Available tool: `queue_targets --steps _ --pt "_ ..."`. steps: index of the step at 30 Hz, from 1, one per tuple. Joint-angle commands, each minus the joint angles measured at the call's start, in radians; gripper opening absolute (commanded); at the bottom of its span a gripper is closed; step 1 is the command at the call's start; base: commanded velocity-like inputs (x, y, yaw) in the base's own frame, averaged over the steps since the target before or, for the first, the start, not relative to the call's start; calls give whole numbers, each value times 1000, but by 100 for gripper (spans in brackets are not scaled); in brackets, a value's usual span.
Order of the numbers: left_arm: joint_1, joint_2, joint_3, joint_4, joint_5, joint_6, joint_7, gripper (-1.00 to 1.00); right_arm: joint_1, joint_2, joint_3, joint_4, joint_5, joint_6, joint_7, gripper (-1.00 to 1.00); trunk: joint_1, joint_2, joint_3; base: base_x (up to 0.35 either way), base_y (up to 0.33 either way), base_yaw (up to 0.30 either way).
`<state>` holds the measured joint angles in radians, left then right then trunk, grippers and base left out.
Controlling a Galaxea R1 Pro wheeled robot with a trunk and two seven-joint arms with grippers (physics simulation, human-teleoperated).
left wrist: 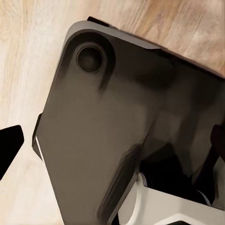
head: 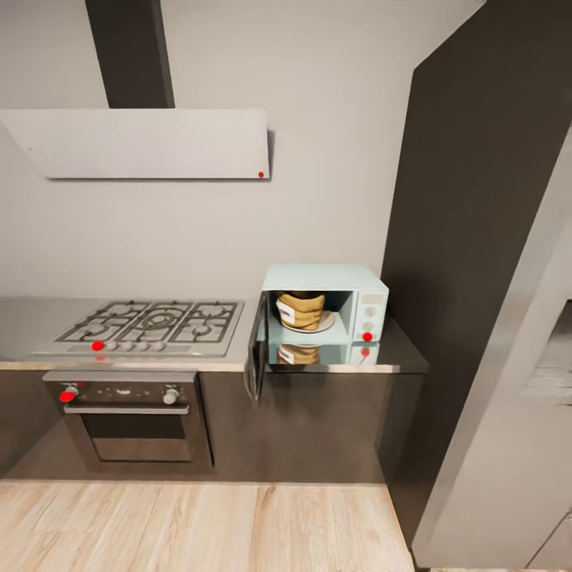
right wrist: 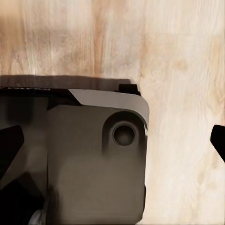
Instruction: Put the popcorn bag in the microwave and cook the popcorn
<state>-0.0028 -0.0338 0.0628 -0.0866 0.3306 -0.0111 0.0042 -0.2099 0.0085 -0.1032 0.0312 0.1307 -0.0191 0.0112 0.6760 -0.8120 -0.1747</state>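
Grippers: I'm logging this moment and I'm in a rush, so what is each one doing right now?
Left gripper: open; two dark fingertips show wide apart, one at each side edge.
Right gripper: open; likewise one fingertip at each side edge.

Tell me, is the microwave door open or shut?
Open: the microwave door swings out leftward, exposing the popcorn bag inside.

Both tools point down over robot's dark base [left wrist: 108, 140]; finger tips [right wrist: 219, 140] barely visible, prob. open.
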Motion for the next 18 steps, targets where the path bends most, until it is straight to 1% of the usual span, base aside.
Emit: queue_targets --steps 1,4,6,8,18 --pt "0 0 6 0 1 -1 0 100 -1 0 -9 3 10 -2 1 100 0 -1 -1 0 0 -233" --pt "0 0 6 -1 1 -1 0 100 0 -1 -8 2 10 -2 1 100 0 -1 -1 0 0 -218" --pt "0 0 5 1 1 -1 0 100 0 -4 -7 1 12 -1 0 100 0 -1 -1 11 0 -78" --pt "0 0 5 2 3 0 0 100 0 -7 -7 0 16 -1 0 100 0 -1 -1 141 0 -30" --pt "0 0 3 2 -7 0 -1 100 0 -9 -3 0 20 -5 0 100 0 -1 -1 306 0 -3"
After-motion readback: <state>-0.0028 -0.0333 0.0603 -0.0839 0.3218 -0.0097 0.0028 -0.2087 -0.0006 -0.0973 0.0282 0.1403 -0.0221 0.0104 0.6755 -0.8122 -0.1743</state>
